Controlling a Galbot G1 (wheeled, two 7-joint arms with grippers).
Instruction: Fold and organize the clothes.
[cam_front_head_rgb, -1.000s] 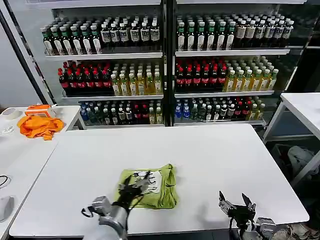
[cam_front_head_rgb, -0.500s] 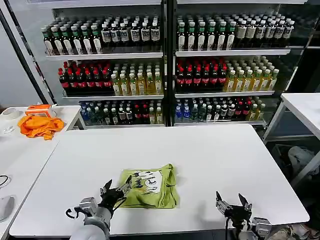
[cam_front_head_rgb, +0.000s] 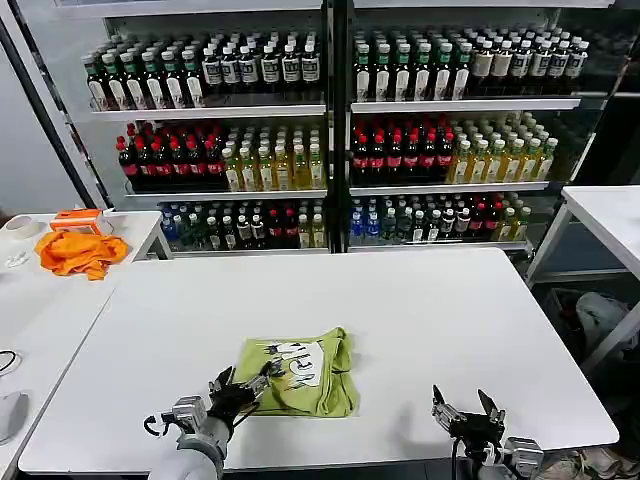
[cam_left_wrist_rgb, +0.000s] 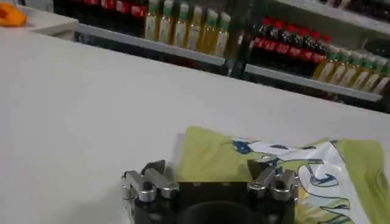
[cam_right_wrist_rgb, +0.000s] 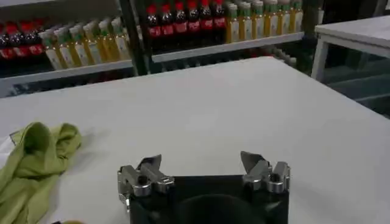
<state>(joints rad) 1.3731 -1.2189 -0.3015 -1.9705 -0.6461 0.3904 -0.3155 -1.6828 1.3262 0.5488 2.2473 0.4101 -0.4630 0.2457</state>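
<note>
left end effector (cam_front_head_rgb: 243, 387) spread, at folded t-shirt's (cam_front_head_rgb: 312, 375) near-left corner

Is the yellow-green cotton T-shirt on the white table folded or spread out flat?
Folded. The yellow-green cotton T-shirt lies as a compact, roughly square bundle with no sleeves spread out, its white-and-dark print facing up.

Bare white table (cam_front_head_rgb: 430, 310) all round folded T-shirt (cam_front_head_rgb: 310, 375); bottle shelves (cam_front_head_rgb: 330, 150) behind far edge.
</note>
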